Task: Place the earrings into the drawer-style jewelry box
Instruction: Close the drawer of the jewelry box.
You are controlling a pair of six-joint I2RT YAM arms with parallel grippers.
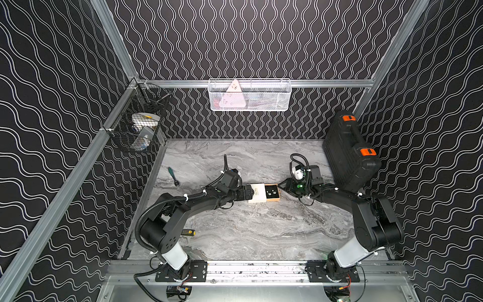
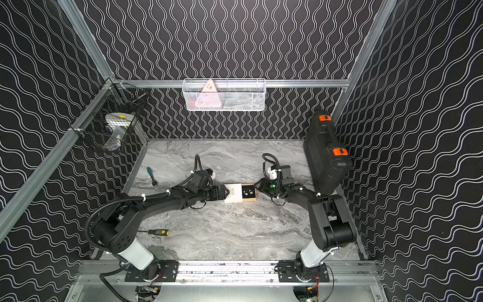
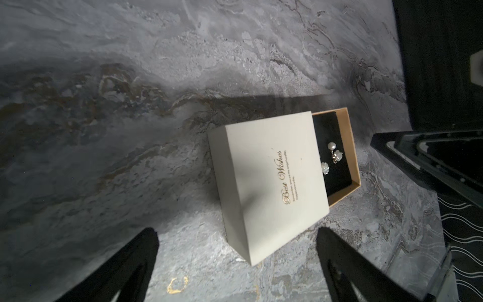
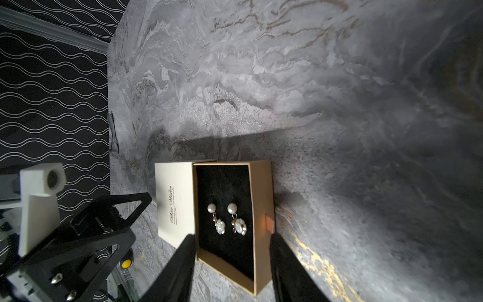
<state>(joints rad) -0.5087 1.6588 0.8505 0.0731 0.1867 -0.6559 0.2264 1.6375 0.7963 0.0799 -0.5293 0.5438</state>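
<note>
The drawer-style jewelry box (image 1: 256, 193) (image 2: 233, 193) lies mid-table, a white sleeve (image 3: 269, 183) (image 4: 173, 201) with its tan tray (image 4: 261, 209) (image 3: 350, 146) slid out to the right. Two pearl earrings (image 4: 219, 219) (image 4: 239, 222) (image 3: 333, 153) lie side by side on the tray's black lining; in both top views they are pale specks (image 1: 271, 193) (image 2: 247, 193). My left gripper (image 1: 249, 192) (image 3: 237, 232) is open at the sleeve's left end, with a sleeve corner between its fingers. My right gripper (image 1: 281, 187) (image 4: 234, 238) is open, its fingers straddling the tray's outer end.
A big black case with orange latches (image 1: 350, 151) leans at the back right, close behind my right arm. A green-handled tool (image 1: 172, 175) and a yellow-black screwdriver (image 2: 158, 232) lie at the left. A white wire basket (image 1: 249, 95) and a black mesh basket (image 1: 138, 123) hang on the walls.
</note>
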